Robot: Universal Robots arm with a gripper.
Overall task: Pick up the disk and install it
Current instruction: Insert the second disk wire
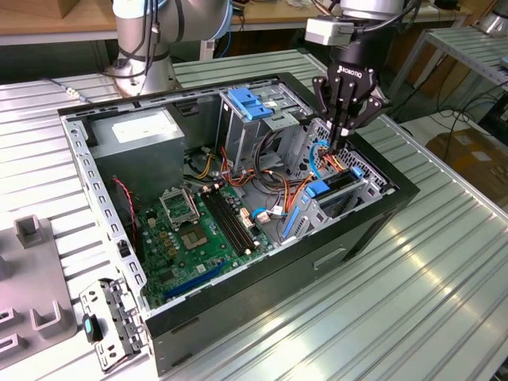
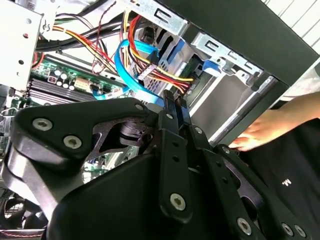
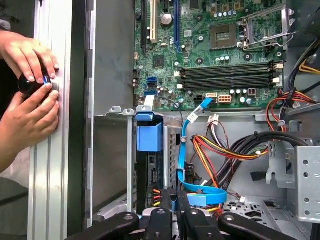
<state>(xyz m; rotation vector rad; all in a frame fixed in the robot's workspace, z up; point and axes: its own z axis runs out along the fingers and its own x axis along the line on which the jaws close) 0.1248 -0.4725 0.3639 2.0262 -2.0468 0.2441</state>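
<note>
The disk (image 1: 345,182) stands on edge inside the silver drive cage (image 1: 373,184) at the exterior view's right end of the open computer case, its blue bracket (image 1: 326,189) showing at the inner end. In the first wrist view the disk (image 3: 150,175) is a dark slab in a slot under the blue bracket (image 3: 150,136). My gripper (image 1: 340,144) hangs just above the cage's far end, among red, yellow and blue cables (image 2: 150,62). Its fingers (image 2: 170,107) are nearly shut, most likely with something thin between them. The gripper (image 3: 175,205) is beside the disk's end.
A person's hands (image 3: 30,95) hold a small black object at the case's outer wall, close to the cage; a hand (image 2: 260,132) also shows there. The motherboard (image 1: 198,230), a grey power-supply box (image 1: 139,139) and a second cage with a blue latch (image 1: 250,103) fill the case.
</note>
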